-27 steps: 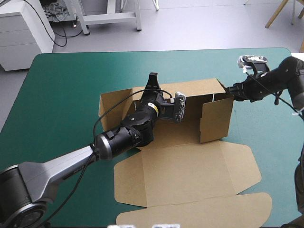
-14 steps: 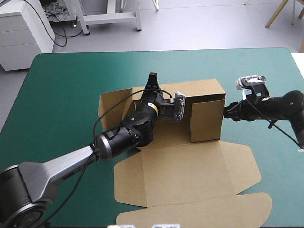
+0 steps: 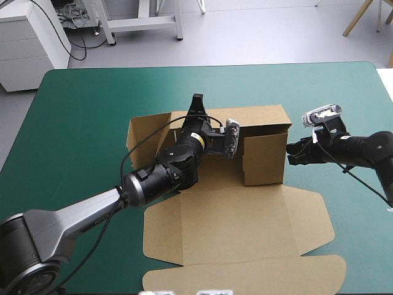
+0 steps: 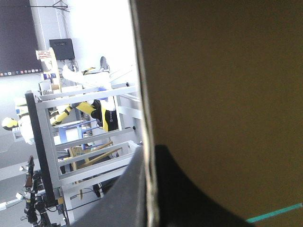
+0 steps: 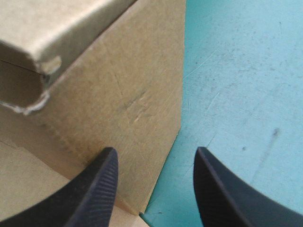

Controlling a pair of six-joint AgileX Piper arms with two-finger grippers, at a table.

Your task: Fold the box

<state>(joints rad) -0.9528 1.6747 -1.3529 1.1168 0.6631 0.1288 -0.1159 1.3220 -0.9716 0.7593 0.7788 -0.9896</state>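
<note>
**A:** Where does the box [image 3: 264, 153] stand?

**B:** Mid-table on the teal-green cover [image 3: 80, 110], half made – back wall [image 3: 258, 115] up at 12 o'clock, right side wall [image 3: 265, 161] up at 3, lid [image 3: 239, 227] flat toward 6.

**A:** And the claws?

**B:** The left gripper [image 3: 196, 104] is pinched on the back wall's top edge, with the board between its fingers. The right gripper [image 3: 293, 153] is spread apart, its tips at the outer face of the right side wall near its corner. It presses rather than grips, as far as I can judge.

**A:** So which step is this?

**B:** Raising and squaring the walls, I'd say. Next, the right wall wants tucking in while the back wall is held steady.

**A:** Anything in the way?

**B:** The left arm [image 3: 159, 178] lies across the box floor from 7 o'clock. At 9 o'clock, the left flap [image 3: 147, 132] stands splayed outward and is not yet tucked.
</note>
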